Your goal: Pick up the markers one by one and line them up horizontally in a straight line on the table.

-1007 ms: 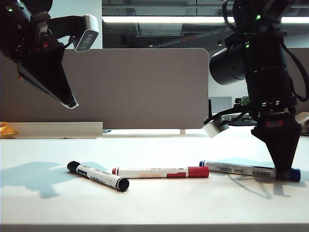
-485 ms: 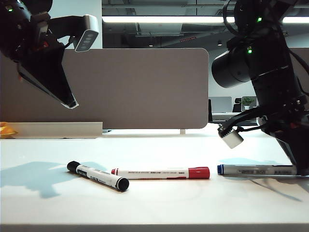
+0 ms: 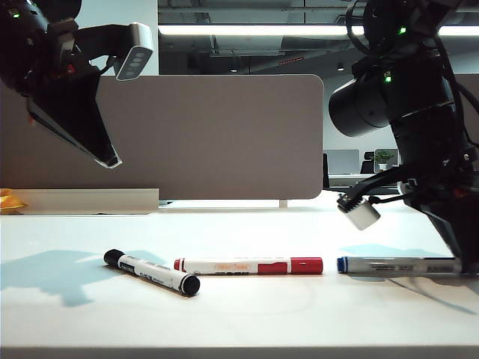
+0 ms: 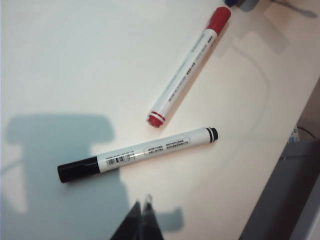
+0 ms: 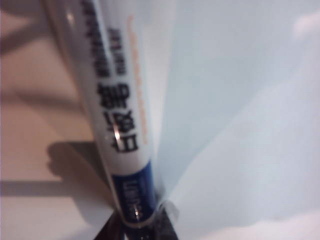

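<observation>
Three markers lie on the white table. The black-capped marker lies slanted at the left. The red marker lies level in the middle. To its right, in line with it, is the blue marker. My right gripper is low at the table's right side, shut on that marker's blue end. My left gripper hangs high above the left side, shut and empty, over the black marker.
A grey-brown divider panel stands behind the table. A yellow object sits at the far left by a low white ledge. The table's front edge runs close below the markers.
My right gripper turned and swung right with the blue marker, which went from slanted to level and now lies farther right. The red marker rolled slightly. The left arm kept still.
</observation>
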